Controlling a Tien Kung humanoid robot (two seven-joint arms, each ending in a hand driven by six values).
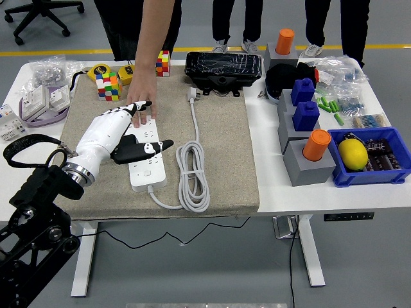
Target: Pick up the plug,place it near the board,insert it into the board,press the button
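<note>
A white power strip lies on the grey mat, its cord coiled to the right. My left hand hovers over the strip's middle, fingers stretched toward its far end and thumb pointing right, so it is open. A black plug is hidden by the hand; I cannot tell whether the hand touches it. A person's hand rests on the strip's far end, right by my fingertips. The strip's own white plug lies farther back on the mat.
Colourful cubes and a yellow tape measure sit on the mat at its back left, a black case at the back. Grey and blue blocks and a blue bin with a lemon stand on the right.
</note>
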